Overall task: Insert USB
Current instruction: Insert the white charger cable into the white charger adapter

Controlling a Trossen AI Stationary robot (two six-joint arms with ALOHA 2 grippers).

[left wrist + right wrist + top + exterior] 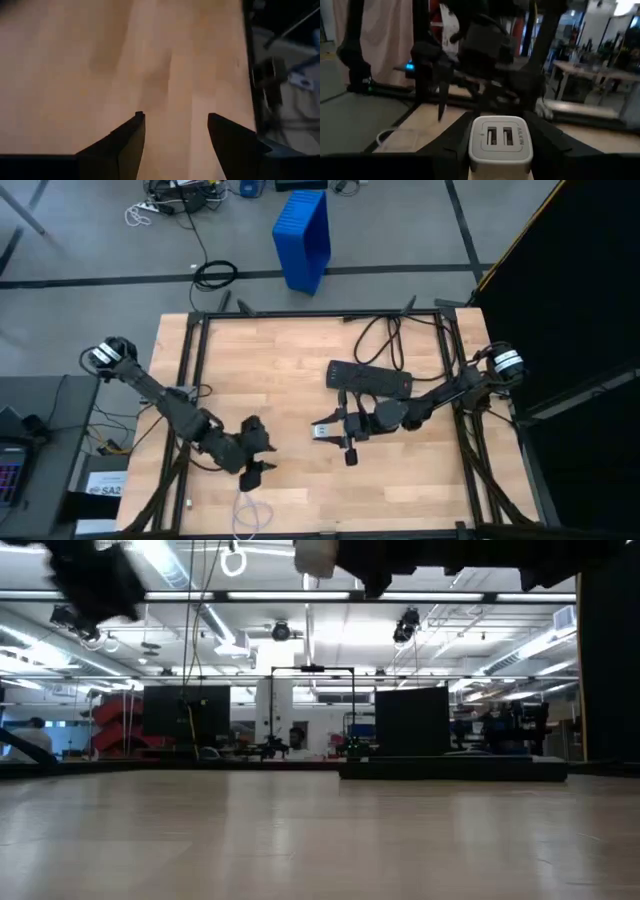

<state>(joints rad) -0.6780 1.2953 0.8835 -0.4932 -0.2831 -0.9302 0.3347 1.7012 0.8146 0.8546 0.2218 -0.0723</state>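
The USB cable (247,515), thin and white, lies in a loose loop on the table near its front edge; it also shows in the right wrist view as the cable (384,135). My left gripper (262,455) hovers open just beyond the loop, with only bare wood between its fingers (176,120). My right gripper (335,430) is at mid-table, shut on a white charger block (501,142) with two USB ports. A black power strip (370,377) lies flat on the table behind it. My right gripper pinches the charger block's two side walls (476,150) between its two fingers. The fingers reach roughly level from the table's right. The port face (500,136) points back toward the wrist, away from my left arm. The block (315,555) is lifted well clear of the table.
The power strip's black cord (385,335) loops toward the table's far edge. A blue bin (303,238) stands on the floor beyond the table. Bare wood (290,350) spreads over the far left and the near right of the table.
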